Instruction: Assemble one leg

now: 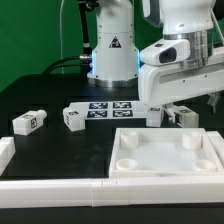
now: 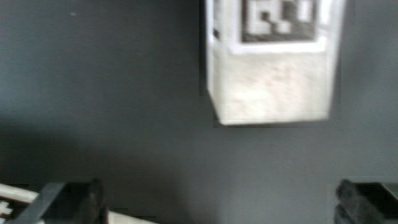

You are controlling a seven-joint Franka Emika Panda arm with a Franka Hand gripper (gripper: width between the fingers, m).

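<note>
Plainly, gripper [image 2: 217, 205] gapes wide — holding nothing, clear of 1 leg [image 2: 270, 75].

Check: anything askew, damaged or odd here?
Nothing stands out. The exterior view's leftmost leg and the leg beside it lie loose at differing angles, normal for unassembled parts. The tabletop lies flat, sockets up. The gripper is open, empty.
</note>
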